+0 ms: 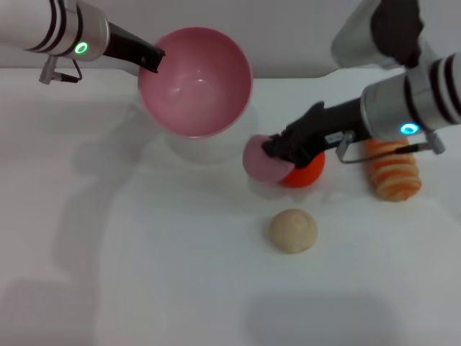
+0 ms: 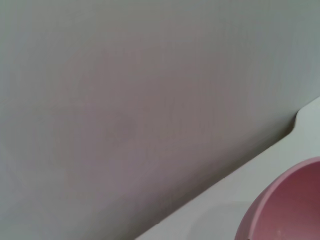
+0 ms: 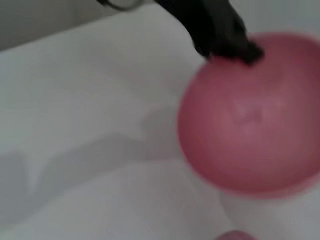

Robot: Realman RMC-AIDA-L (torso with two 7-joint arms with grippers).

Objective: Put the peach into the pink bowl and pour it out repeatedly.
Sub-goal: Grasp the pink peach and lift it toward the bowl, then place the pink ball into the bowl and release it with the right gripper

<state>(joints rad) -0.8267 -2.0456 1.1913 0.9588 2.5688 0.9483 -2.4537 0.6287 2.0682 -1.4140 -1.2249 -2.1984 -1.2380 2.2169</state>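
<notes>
The pink bowl (image 1: 196,81) is held up off the table at the back, tipped with its empty inside facing me. My left gripper (image 1: 153,59) is shut on its rim. The bowl also shows in the left wrist view (image 2: 290,207) and in the right wrist view (image 3: 252,115), where a dark finger (image 3: 225,35) of the left gripper sits on its rim. My right gripper (image 1: 274,151) is shut on the pale pink peach (image 1: 257,161), right of and below the bowl. A sliver of the peach (image 3: 235,235) shows in the right wrist view.
An orange-red round fruit (image 1: 304,173) lies right behind the peach. A beige ball (image 1: 293,231) lies nearer the front. An orange-and-white striped toy (image 1: 392,173) lies at the right under my right arm. All three rest on a white table (image 1: 144,274).
</notes>
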